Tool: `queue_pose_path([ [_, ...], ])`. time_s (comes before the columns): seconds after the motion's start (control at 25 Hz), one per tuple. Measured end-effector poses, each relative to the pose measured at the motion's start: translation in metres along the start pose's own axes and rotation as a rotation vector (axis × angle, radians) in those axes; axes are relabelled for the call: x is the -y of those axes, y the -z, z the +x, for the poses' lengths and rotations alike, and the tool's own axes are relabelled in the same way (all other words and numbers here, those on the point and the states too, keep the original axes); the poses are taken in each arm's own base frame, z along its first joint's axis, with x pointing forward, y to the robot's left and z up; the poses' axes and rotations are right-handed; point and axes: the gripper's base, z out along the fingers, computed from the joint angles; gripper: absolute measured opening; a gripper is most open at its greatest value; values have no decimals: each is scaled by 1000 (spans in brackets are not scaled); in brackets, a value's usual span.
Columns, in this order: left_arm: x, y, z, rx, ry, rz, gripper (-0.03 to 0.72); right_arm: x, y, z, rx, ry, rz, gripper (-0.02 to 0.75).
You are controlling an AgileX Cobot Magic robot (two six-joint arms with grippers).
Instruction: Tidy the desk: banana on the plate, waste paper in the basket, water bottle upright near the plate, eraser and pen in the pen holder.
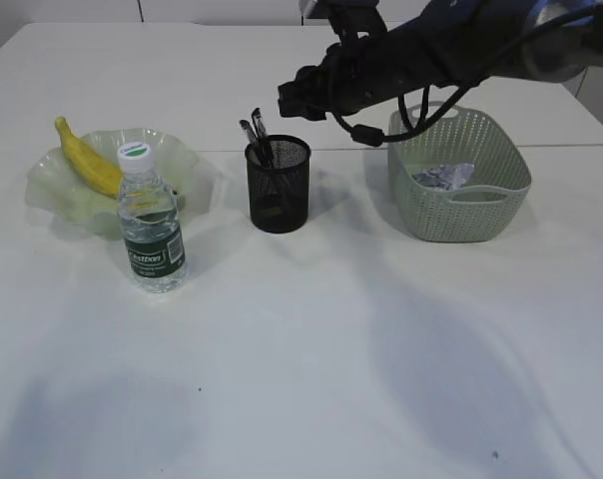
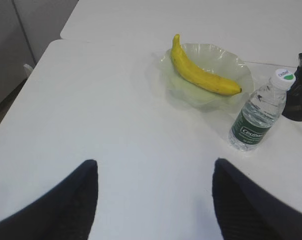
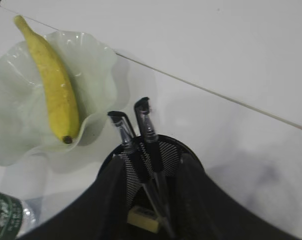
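The yellow banana point(image 1: 87, 160) lies on the pale green plate point(image 1: 182, 160). Just in front of the plate the water bottle point(image 1: 152, 225) stands upright. Two pens point(image 3: 146, 125) lean in the black mesh pen holder point(image 1: 279, 190), and the yellow eraser point(image 3: 143, 220) shows low inside it. My right gripper point(image 3: 151, 162) hangs right over the holder's mouth, jaws open, touching nothing. Crumpled waste paper point(image 1: 444, 177) sits in the green basket point(image 1: 461, 215). My left gripper point(image 2: 155, 167) is open and empty above bare table, left of the plate point(image 2: 226, 60) and the bottle point(image 2: 258, 117).
A seam between two white tabletops runs behind the plate and the holder. The right arm point(image 1: 451, 50) reaches across from the upper right, over the basket's back rim. The left arm does not show in the exterior view.
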Motion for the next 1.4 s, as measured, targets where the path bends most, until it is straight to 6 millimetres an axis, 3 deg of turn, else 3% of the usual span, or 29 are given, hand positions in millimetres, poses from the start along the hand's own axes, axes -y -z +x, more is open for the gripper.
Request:
queue_pose_path([
  [0.2, 0, 0, 0, 0, 0, 0, 501, -15, 35, -18, -79, -30, -29, 257],
  [0.36, 0, 0, 0, 0, 0, 0, 501, -20, 73, -26, -221, -95, 56, 257],
  [0.56, 0, 0, 0, -1, 0, -1, 496, -21, 120, -29, -396, -81, 216, 258],
  [0.72, 0, 0, 0, -1, 0, -1, 494, -13, 141, -29, -457, -88, 274, 258],
  [0.92, -1, 0, 2, -21, -1, -12, 491, 7, 161, -5, -522, -155, 317, 260],
  [1.08, -3, 0, 3, -32, -10, -30, 488, 20, 191, 26, -527, -220, 371, 260],
  [1.24, -4, 0, 5, -55, -12, -46, 486, 19, 224, 57, -539, -267, 412, 260],
  [1.4, -6, 1, 8, -89, -16, -69, 486, 5, 247, 75, -529, -267, 424, 260],
])
